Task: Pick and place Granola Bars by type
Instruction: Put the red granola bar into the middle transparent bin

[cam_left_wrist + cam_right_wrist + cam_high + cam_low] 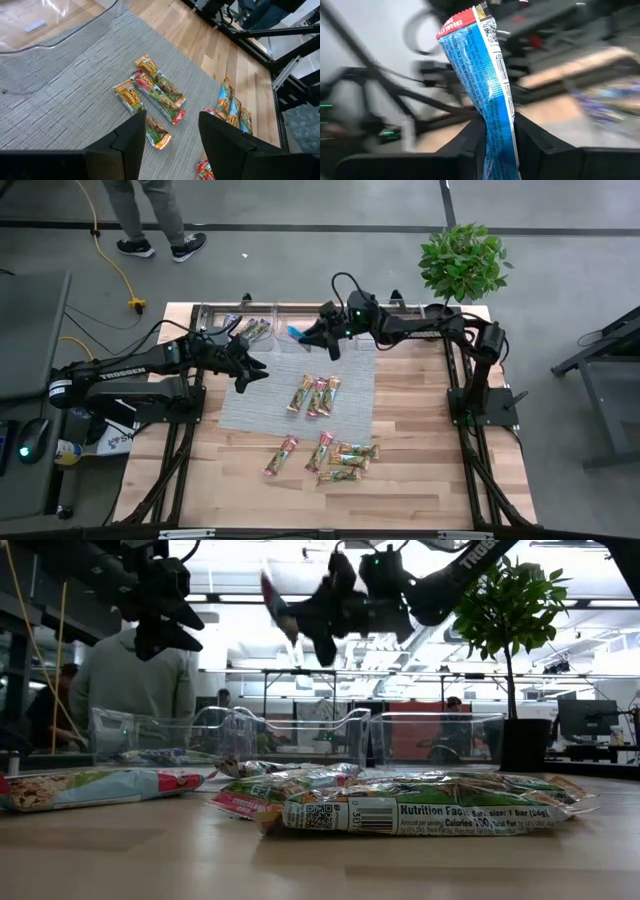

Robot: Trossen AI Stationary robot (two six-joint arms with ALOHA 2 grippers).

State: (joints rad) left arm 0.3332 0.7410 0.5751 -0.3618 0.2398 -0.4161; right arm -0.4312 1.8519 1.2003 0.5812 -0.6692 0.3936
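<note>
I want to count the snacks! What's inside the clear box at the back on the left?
The high view shows a few granola bars lying in the clear box, some purple-tinted. How many I can't tell, since the left arm covers part of the box.

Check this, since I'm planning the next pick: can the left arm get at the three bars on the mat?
Probably yes: the left gripper hangs part open to the left of and behind the three bars, nothing between.

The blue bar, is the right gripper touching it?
Touching. The right wrist view shows the blue bar pinched between the right gripper's fingers, its wrapper sticking up from them.
</note>
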